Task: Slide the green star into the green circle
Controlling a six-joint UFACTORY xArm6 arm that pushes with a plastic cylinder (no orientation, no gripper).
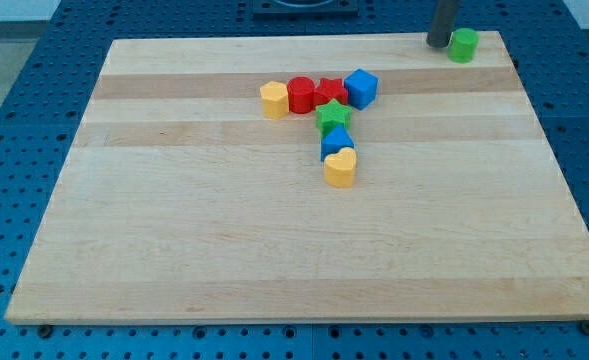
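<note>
The green star (334, 115) is wedged mid-desk (224, 240) among the red star (331, 92), blue cube (361, 88) and a lower blue block (336, 142); the green circle (463, 45) sits at the view's top right, touching my tip (439, 43); no fingers are fitted, so nothing is held; the circle could be knocked off the edge by a careless withdrawal; neighbours could be dragged along with the star.

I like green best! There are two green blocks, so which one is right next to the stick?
The green circle, alone at the board's top right corner, sits right beside my tip. The green star is far off, packed among the other blocks.
</note>
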